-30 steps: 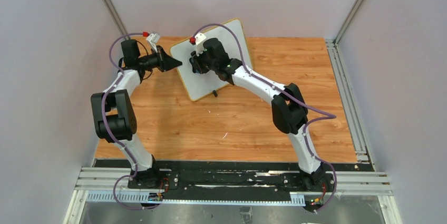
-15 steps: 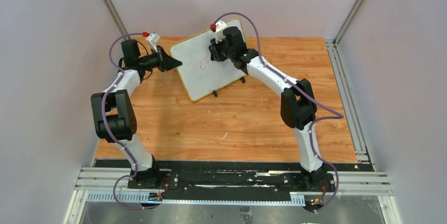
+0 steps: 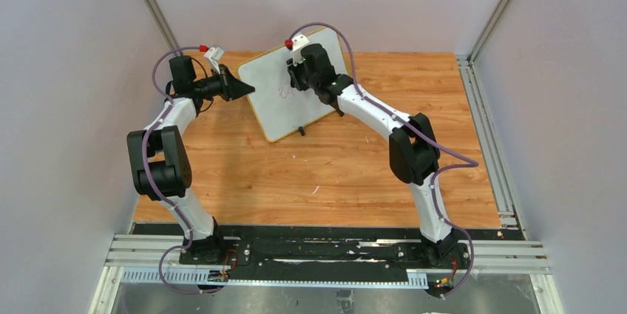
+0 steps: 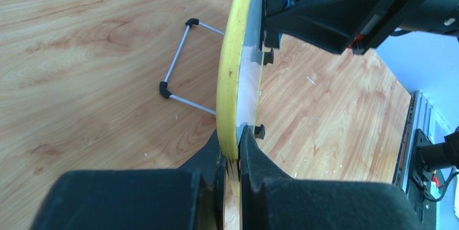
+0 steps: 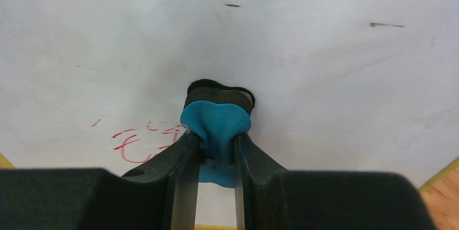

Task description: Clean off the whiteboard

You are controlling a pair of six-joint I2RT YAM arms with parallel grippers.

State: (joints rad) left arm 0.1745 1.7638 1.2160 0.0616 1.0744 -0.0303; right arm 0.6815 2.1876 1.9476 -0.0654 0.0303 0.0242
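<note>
I see a wood-grain tabletop (image 3: 333, 173) boxed in by plain pale-grey walls (image 3: 66, 70) at 9, 12 and 3 o'clock. Slim aluminium posts (image 3: 151, 4) rise at 11 and 1. Slotted metal rails (image 3: 488, 137) edge it at 3 and 6 o'clock. The light is even and soft.

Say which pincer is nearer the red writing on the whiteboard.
Right. The right pincer holds a blue eraser on the whiteboard beside the red writing; the left pincer clamps its edge, farther off.

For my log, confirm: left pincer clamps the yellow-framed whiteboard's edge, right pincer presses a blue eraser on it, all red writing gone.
Not gone: the right wrist view shows red writing on the yellow-framed whiteboard beside the blue eraser. Rest holds.
</note>
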